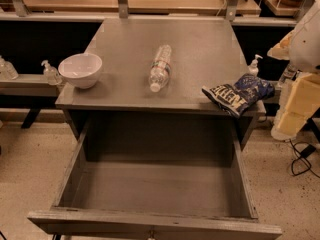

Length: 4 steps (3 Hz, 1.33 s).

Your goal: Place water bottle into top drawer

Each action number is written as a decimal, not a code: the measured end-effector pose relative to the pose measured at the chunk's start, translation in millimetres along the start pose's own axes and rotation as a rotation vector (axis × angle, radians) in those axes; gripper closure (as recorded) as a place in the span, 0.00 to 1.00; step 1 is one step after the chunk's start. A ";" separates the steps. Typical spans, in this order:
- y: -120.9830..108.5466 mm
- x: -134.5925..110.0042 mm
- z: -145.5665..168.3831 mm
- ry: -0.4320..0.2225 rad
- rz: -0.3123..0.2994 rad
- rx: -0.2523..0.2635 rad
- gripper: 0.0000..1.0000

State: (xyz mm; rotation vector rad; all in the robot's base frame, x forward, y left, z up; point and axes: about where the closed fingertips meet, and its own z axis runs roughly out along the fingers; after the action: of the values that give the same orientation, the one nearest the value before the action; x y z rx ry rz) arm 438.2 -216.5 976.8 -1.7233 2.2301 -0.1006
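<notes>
The water bottle lies on its side in the middle of the grey tabletop, white cap towards me. It is clear, with a white, green and red label band. The top drawer stands pulled out wide below the tabletop's front edge, and its grey inside is bare. My gripper is the cream-coloured part at the right edge of the view, beside the table's right front corner. It is well to the right of the bottle and holds nothing that I can see.
A white bowl sits at the tabletop's left front corner. A blue chip bag lies at the right front corner and overhangs the edge. Small pump bottles stand on a ledge at the left and behind the bag. A cable lies on the floor at the right.
</notes>
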 end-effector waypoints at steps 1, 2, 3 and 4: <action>0.0 0.0 0.0 0.000 0.000 0.000 0.00; -15.6 -7.9 16.1 0.007 0.060 0.020 0.00; -85.4 -61.2 75.7 -0.004 0.151 0.072 0.00; -133.8 -99.2 110.7 0.007 0.229 0.083 0.00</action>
State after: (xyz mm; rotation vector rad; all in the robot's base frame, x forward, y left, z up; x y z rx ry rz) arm 617.0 -142.8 925.8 -1.4166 2.3744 -0.1442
